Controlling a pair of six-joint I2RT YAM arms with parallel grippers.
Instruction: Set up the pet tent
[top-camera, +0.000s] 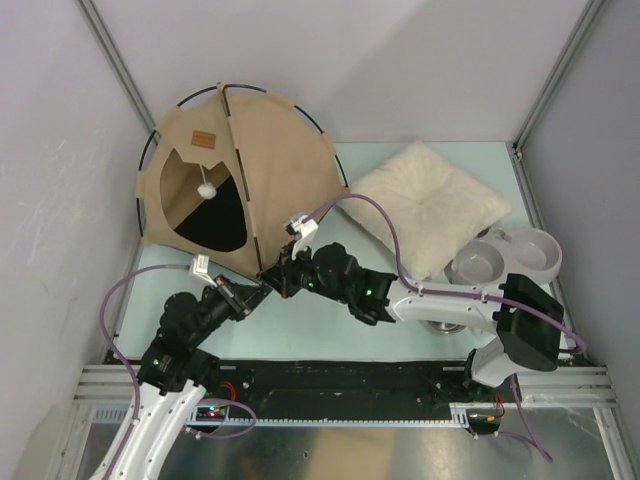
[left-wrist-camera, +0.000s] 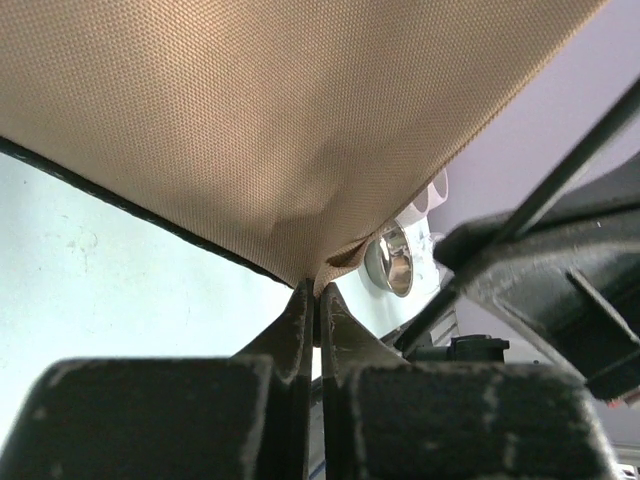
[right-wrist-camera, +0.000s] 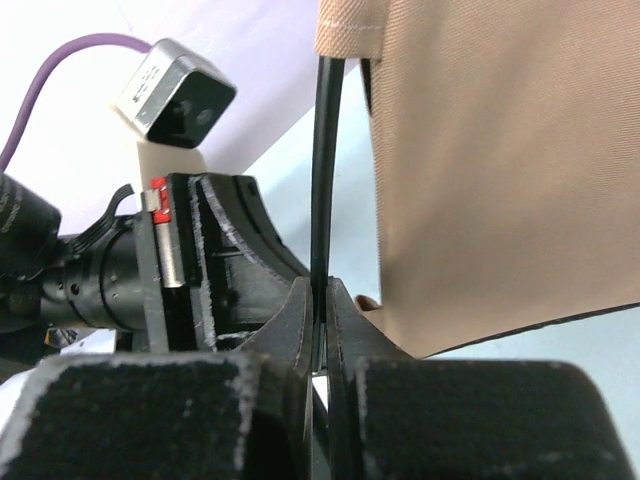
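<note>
Both pincers at tent (top-camera: 250, 170) near corner, on counter (top-camera: 120, 290).
Left pincer (left-wrist-camera: 312, 298) clamped on tent hem; right pincer (right-wrist-camera: 320, 292) clamped on thin black pole (right-wrist-camera: 325, 170).

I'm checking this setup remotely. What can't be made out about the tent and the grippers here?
- Top view: the far side of the tent is hidden by its own fabric.
- Right wrist view: the pole runs down into the shut right gripper, which hides its lower end.
- Left wrist view: the shut left gripper hides how much tent corner it pinches.
- Top view: the right arm covers part of the double bowl.
</note>
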